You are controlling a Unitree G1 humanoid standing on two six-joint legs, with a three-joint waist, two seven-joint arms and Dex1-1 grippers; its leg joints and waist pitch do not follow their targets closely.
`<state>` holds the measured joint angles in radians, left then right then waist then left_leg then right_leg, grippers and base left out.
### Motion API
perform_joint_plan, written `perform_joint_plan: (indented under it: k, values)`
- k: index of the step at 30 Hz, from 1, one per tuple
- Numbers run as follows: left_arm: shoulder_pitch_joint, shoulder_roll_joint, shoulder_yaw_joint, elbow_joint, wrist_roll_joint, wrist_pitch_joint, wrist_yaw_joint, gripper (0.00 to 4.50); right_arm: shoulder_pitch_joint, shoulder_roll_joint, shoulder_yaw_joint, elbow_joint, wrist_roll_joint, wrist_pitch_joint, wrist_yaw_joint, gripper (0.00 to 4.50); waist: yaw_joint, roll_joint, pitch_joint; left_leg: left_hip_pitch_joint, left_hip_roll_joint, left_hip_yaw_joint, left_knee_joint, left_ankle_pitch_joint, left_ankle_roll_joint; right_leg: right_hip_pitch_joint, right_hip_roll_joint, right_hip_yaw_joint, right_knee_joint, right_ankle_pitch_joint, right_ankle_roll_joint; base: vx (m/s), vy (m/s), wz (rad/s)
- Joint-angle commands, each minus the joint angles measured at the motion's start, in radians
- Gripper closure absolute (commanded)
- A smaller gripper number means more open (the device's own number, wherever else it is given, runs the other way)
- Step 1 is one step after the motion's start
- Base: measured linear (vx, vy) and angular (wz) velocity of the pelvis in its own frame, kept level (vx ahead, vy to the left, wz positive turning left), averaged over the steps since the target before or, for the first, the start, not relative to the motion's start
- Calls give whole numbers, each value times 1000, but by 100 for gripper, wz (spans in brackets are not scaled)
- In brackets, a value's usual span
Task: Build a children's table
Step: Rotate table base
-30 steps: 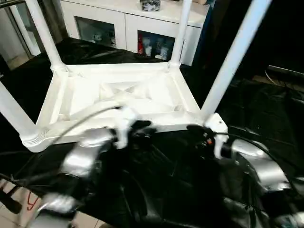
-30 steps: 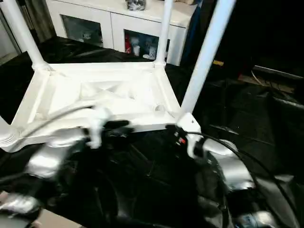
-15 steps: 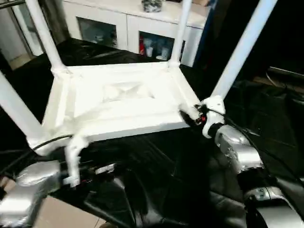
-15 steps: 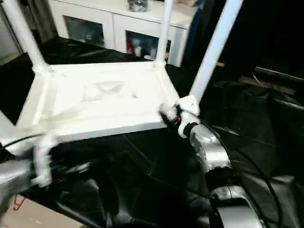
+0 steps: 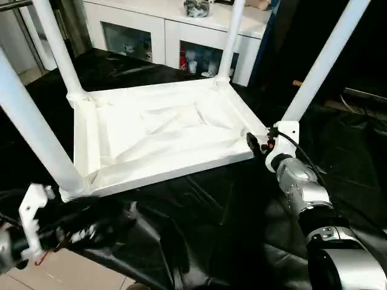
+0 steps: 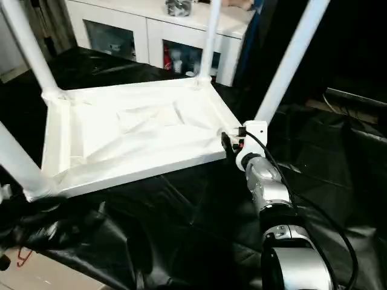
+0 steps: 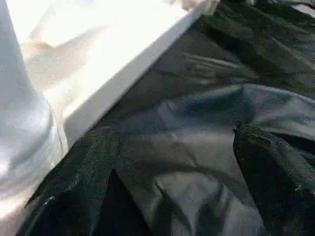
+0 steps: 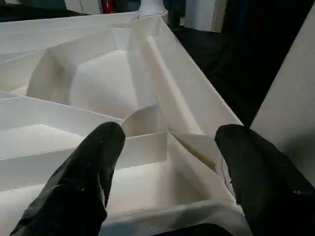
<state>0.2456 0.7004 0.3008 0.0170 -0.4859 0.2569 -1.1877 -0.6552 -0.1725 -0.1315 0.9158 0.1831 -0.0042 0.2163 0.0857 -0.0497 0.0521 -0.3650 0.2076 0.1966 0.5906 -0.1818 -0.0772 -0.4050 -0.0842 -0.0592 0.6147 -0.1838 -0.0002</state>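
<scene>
- The all-white plastic children's table (image 5: 157,130) lies upside down on a surface draped in crinkled black plastic sheeting (image 5: 199,229), its ribbed underside facing up.
- Four long round white tube legs stand up from the corner sockets: the near-left leg (image 5: 36,130), the far-left leg (image 5: 57,48), the far-right leg (image 5: 228,39) and the near-right leg (image 5: 326,60).
- The right arm's silver forearm (image 5: 299,184) reaches forward and up from the lower right toward the table's near-right corner, a black cable looping over its wrist.
- The right gripper (image 8: 165,147) hovers at that corner beside the near-right leg; its two black fingers (image 8: 88,172) stand apart, released, with the ribbed corner pocket of the underside between them, and nothing is clasped.
- The left arm sits low at the lower left, below the table's near-left corner, with a white bracket (image 5: 33,211) at its wrist.
- The left gripper (image 7: 167,167) points along the black sheeting beside the table's near edge; its fingers (image 7: 74,182) are spread wide and hold nothing, with the base of the near-left leg just beside one finger.
- Behind the table stands a white cabinet with glass doors (image 5: 175,36).
</scene>
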Motion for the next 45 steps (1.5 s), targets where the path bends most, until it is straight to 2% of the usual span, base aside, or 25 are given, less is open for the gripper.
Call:
perform_joint_plan:
  k: [1, 4, 5, 7, 9, 11, 12, 13, 14, 15, 16, 17, 19, 21, 22, 24, 26, 31, 32, 34, 37, 38, 42, 43, 45]
  values:
    - [13, 27, 45, -28, -25, 23, -14, 10, 0, -29, -31, 27, -3, -3, -33, 98, -14, 23, -48, 30, 24, -9, -86, -383, -45, 15, -39, 45, -75, -313, -154, 0, 0, 0]
    - [11, 56, 86, -34, -52, 45, -11, 10, -1, -32, -28, 36, -3, -8, -22, 98, -12, 18, -48, 34, 23, -9, -85, -394, -44, 12, -37, 47, -77, -324, -149, 0, 0, 0]
    - [7, 74, 108, -31, -66, 56, -12, 10, 1, -32, -24, 36, -6, -10, -9, 98, -13, 21, -47, 32, 22, -10, -86, -398, -46, 13, -37, 47, -76, -329, -150, 0, 0, 0]
    - [6, 96, 133, -25, -77, 66, -16, 10, 6, -32, -18, 35, -11, -10, 12, 98, -14, 20, -47, 30, 23, -12, -87, -398, -47, 15, -38, 47, -77, -337, -145, 0, 0, 0]
    - [4, 135, 173, -2, -96, 96, -33, 10, 28, -39, 11, 15, -28, 3, 53, 98, -15, 19, -47, 30, 22, -12, -87, -402, -50, 14, -36, 49, -76, -340, -144, 0, 0, 0]
    - [-6, 172, 221, 34, -115, 110, -55, 10, 54, -57, 41, -2, -51, 6, 87, 98, -16, 8, -47, 28, 20, -11, -86, -387, -44, 16, -34, 53, -77, -340, -140, 0, 0, 0]
    - [-11, 173, 227, 38, -119, 111, -56, 10, 57, -59, 44, -6, -51, 8, 93, 98, -14, 12, -45, 29, 20, -13, -87, -391, -45, 15, -34, 53, -77, -348, -139, 0, 0, 0]
    - [-35, 179, 250, 55, -140, 110, -59, 10, 73, -70, 55, -26, -52, 16, 124, 98, -14, 10, -47, 33, 21, -13, -88, -397, -47, 13, -33, 53, -78, -351, -138, 0, 0, 0]
    - [-43, 179, 254, 58, -146, 108, -59, 10, 78, -73, 60, -32, -54, 18, 134, 98, -12, 12, -47, 37, 22, -12, -87, -401, -49, 11, -32, 54, -78, -346, -140, 0, 0, 0]
    - [-70, 181, 264, 63, -165, 113, -54, 10, 103, -96, 90, -58, -75, 17, 174, 98, -14, 9, -46, 31, 21, -13, -89, -401, -48, 16, -30, 54, -75, -334, -146, 0, 0, 0]
    - [-76, 184, 263, 62, -169, 117, -54, 10, 109, -103, 99, -62, -82, 16, 183, 98, -8, 11, -48, 36, 22, -10, -87, -397, -50, 13, -31, 54, -75, -322, -149, 0, 0, 0]
    - [-80, 188, 261, 61, -171, 121, -53, 10, 115, -110, 107, -67, -90, 14, 190, 98, -11, 7, -48, 26, 22, -12, -89, -384, -48, 21, -32, 54, -71, -310, -152, 0, 0, 0]
    - [-83, 189, 259, 62, -170, 120, -52, 10, 120, -116, 111, -72, -94, 14, 199, 98, -12, 7, -47, 27, 22, -11, -89, -392, -49, 20, -33, 55, -74, -332, -149, 0, 0, 0]
    - [-116, 171, 240, 57, -177, 111, -43, 10, 146, -133, 118, -108, -88, 30, 256, 98, -10, 4, -48, 32, 23, -12, -87, -406, -48, 19, -35, 56, -80, -363, -142, 0, 0, 0]
    - [-138, 151, 222, 45, -186, 115, -36, 10, 162, -141, 124, -135, -78, 48, 292, 98, -9, -2, -48, 30, 24, -11, -86, -397, -43, 22, -33, 56, -78, -354, -144, 0, 0, 0]
    - [-194, 98, 167, 17, -192, 124, -16, 10, 195, -160, 147, -183, -79, 81, 339, 98, -2, -1, -49, 33, 27, -9, -86, -391, -43, 21, -34, 55, -77, -347, -152, 0, 0, 0]
    - [-222, 77, 139, 18, -184, 118, -2, 10, 202, -166, 153, -192, -93, 80, 325, 98, 0, 3, -50, 28, 26, -10, -86, -371, -50, 23, -35, 55, -74, -323, -162, 0, 0, 0]
    - [-322, -21, 51, 57, -130, 46, 41, 10, 200, -146, 122, -178, -96, 71, 246, 98, -6, -2, -53, 33, 21, -13, -83, -383, -61, 20, -37, 56, -83, -353, -145, 0, 0, 0]
    - [-358, -59, 15, 52, -127, 51, 49, 10, 201, -134, 116, -174, -109, 76, 203, 98, -9, -2, -54, 30, 20, -14, -83, -381, -66, 23, -37, 56, -81, -352, -140, 0, 0, 0]
    - [-376, -85, -13, 32, -139, 68, 44, 10, 201, -122, 117, -170, -116, 78, 179, 98, -8, -3, -56, 35, 20, -13, -82, -381, -69, 19, -36, 55, -81, -347, -141, 0, 0, 0]
    - [-398, -127, -80, -27, -188, 137, 25, 10, 194, -101, 131, -161, -130, 75, 149, 98, -7, -6, -60, 29, 21, -13, -81, -349, -65, 25, -37, 55, -70, -286, -157, 0, 0, 0]
    - [-404, -144, -125, -63, -233, 195, 0, 10, 182, -86, 139, -142, -133, 71, 140, 98, -7, -5, -60, 28, 20, -11, -80, -339, -62, 25, -35, 55, -68, -269, -162, 0, 0, 0]
    - [-416, -183, -217, -108, -258, 245, -34, 10, 149, -55, 157, -104, -140, 56, 128, 98, -9, -5, -62, 24, 19, -9, -79, -295, -60, 31, -34, 55, -63, -217, -172, 0, 0, 0]
    - [-420, -193, -241, -122, -266, 262, -37, 10, 138, -46, 160, -94, -141, 51, 128, 98, -10, -1, -62, 22, 18, -9, -78, -282, -60, 33, -34, 55, -61, -201, -171, 0, 0, 0]
    - [-424, -200, -257, -131, -270, 272, -38, 10, 131, -40, 162, -86, -142, 48, 128, 98, -15, -7, -64, 20, 17, -7, -76, -275, -58, 36, -34, 55, -61, -195, -171, 0, 0, 0]
